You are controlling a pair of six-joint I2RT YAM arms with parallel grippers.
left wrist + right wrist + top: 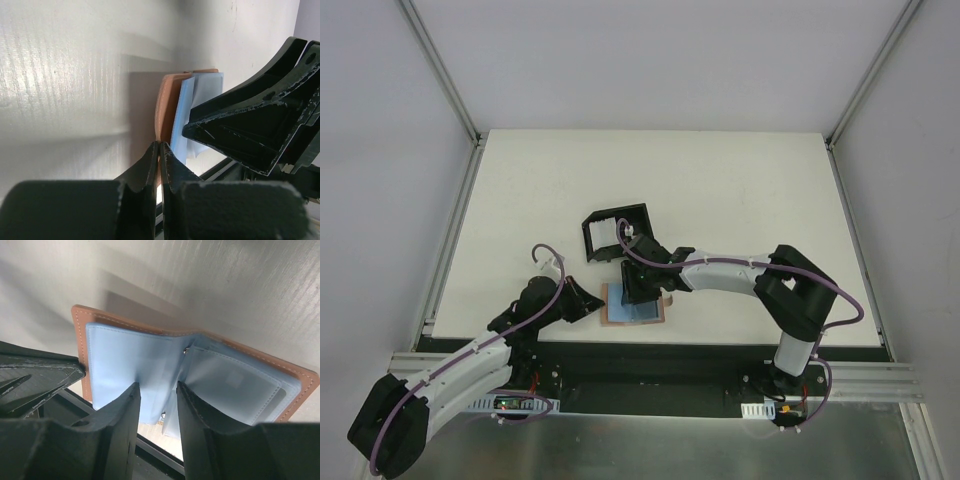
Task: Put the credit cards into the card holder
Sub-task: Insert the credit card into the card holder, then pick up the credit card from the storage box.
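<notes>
Left gripper (159, 152): jaws fully closed, tips right at the left edge of the card holder (125, 355). A tan sliver shows between the fingers in the left wrist view. Can't tell whether the leather is actually pinched or just sits behind them.

Right gripper (157, 387): jaws part-way apart, narrow gap, nothing seen held between them. It hangs over the middle of the card holder, fingers (197, 425) straddling the area by the fold. Can't tell whether they touch the lining.

Card holder lies open on the desk (740, 200) with its left edge raised, close to the near edge, between the two grippers. Tan cover faces down, light blue inner pockets face up, with a small snap visible at the fold.

Black box (620, 215) sits on the desk just behind the right gripper, tilted, open side up. The credit cards (604, 233) show as pale flat pieces inside it, apart from the card holder.
</notes>
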